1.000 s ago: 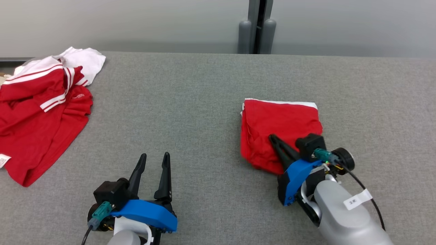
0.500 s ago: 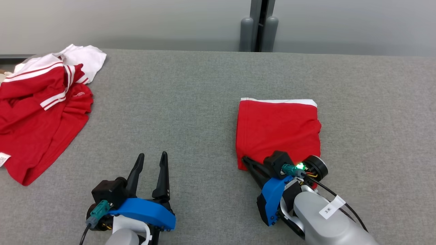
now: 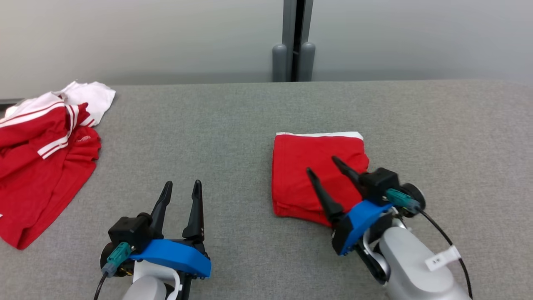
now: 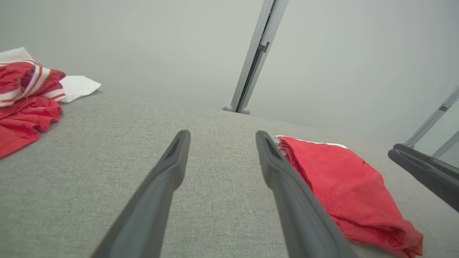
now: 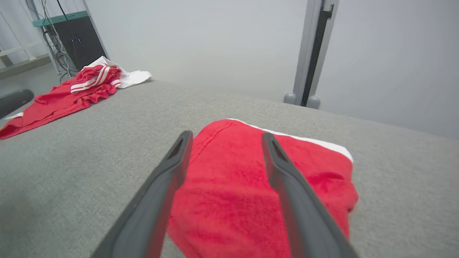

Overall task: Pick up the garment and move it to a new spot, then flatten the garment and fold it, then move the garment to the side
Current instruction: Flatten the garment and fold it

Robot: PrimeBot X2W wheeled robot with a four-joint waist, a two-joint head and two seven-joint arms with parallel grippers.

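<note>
Above the folded garment (image 3: pixel 291 179), right hand (image 3: pixel 320 164) has released, fingers spread; fold looks done, left hand (image 3: pixel 183 183) open too.

Nothing legible in view.
A white tag (image 3: pixel 440 259) on the forearm (image 3: pixel 410 271) behind the right gripper (image 3: pixel 320 163) bears small dark marks too blurred to read; a pale print (image 3: pixel 83 140) on the crumpled red clothes (image 3: pixel 41 166) is likewise illegible.

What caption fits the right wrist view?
Open right tool poised over folded red garment on grey table, crumpled red-and-white pile beyond.
</note>
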